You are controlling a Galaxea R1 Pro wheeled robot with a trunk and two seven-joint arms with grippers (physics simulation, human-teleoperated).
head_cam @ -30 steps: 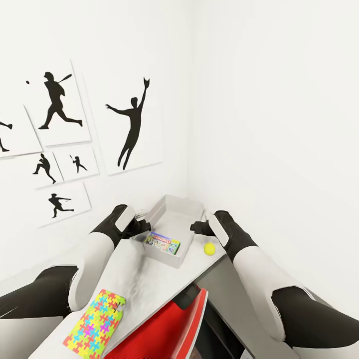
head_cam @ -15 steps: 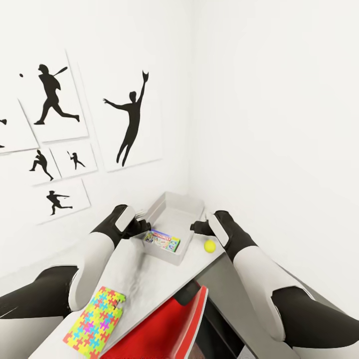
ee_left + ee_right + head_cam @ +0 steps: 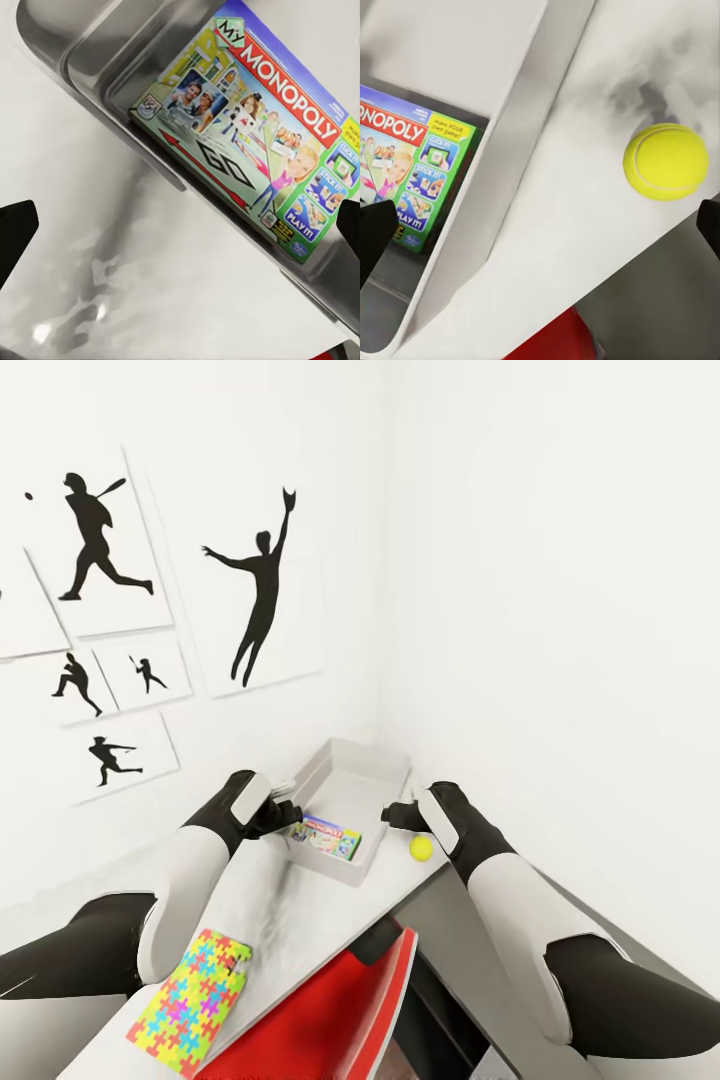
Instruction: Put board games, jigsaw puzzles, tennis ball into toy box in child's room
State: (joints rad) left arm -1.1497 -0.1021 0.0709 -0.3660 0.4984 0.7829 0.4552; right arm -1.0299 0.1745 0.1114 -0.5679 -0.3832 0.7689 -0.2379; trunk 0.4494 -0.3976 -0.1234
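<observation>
The light grey toy box [image 3: 372, 762] stands on the table [image 3: 300, 920] in the corner of the room. A board game [image 3: 325, 837] with a pale busy cover lies flat in its near end. My left gripper [image 3: 287, 813] hovers open by the box's near left rim. In the left wrist view the open left gripper [image 3: 180, 232] sits over the table [image 3: 150, 292] beside the board game [image 3: 247, 135]. My right gripper [image 3: 393, 815] is open by the box's right wall, just behind the tennis ball [image 3: 421, 847]. The right wrist view has the tennis ball [image 3: 665, 161] resting on the table. A jigsaw puzzle [image 3: 190, 1000] lies near the front.
A red chair [image 3: 330, 1020] is tucked under the table's front edge, with the lower dark cabinet [image 3: 480, 1000] to its right. White walls close in behind and to the right. Black baseball silhouette posters [image 3: 255, 595] hang on the left wall.
The whole picture has shifted: posters slide left and up, box and ball edge upward, so the camera moved. Both arms keep the same pose and both grippers stay open.
</observation>
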